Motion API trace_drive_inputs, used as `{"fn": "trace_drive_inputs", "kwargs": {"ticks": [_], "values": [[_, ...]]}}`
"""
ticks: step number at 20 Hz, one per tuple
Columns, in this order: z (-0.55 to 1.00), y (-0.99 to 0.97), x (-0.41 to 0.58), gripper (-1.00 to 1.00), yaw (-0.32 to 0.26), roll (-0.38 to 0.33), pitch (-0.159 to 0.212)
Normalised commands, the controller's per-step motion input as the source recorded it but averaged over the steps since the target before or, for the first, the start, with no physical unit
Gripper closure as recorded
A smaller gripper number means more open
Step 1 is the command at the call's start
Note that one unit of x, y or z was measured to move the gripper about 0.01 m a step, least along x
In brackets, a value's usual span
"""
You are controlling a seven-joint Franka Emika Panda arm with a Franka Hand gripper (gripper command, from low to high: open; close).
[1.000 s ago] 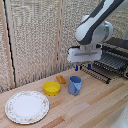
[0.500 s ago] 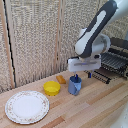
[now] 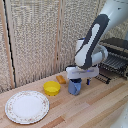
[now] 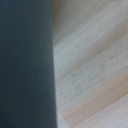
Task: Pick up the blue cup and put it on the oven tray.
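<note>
The blue cup point(image 3: 75, 89) stands upright on the wooden table, just to the exterior view's right of a yellow bowl. My gripper point(image 3: 75, 80) is right down on the cup's top, and its fingers are lost against the cup's rim, but they are spread wide open. In the wrist view a dark blue-grey surface point(image 4: 25, 65) fills nearly half the picture, very close and blurred, with bare wood beside it. The oven tray point(image 3: 114, 64), a dark wire rack, sticks out of the toaster oven at the exterior view's right.
A yellow bowl point(image 3: 51, 88) sits close beside the cup. Behind the bowl lies a small orange object point(image 3: 61, 79). A round patterned white plate point(image 3: 27, 106) is at the exterior view's left front. A woven screen point(image 3: 40, 35) backs the table.
The arm has dropped almost straight down, bringing the gripper from above the table down onto the blue cup. The cup, bowl and plate have stayed put.
</note>
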Motion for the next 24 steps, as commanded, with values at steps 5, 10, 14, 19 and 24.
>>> {"fn": "trace_drive_inputs", "kwargs": {"ticks": [5, 10, 14, 19, 24], "values": [[0.00, 0.09, -0.002, 1.00, -0.009, -0.014, -0.081], [0.00, 0.06, -0.026, 1.00, -0.027, -0.010, -0.114], [0.00, 0.02, -0.096, 1.00, -0.028, 0.000, -0.102], [0.08, 0.01, -0.148, 1.00, -0.038, 0.001, -0.025], [0.73, -0.01, 0.182, 1.00, -0.149, 0.008, -0.013]]}}
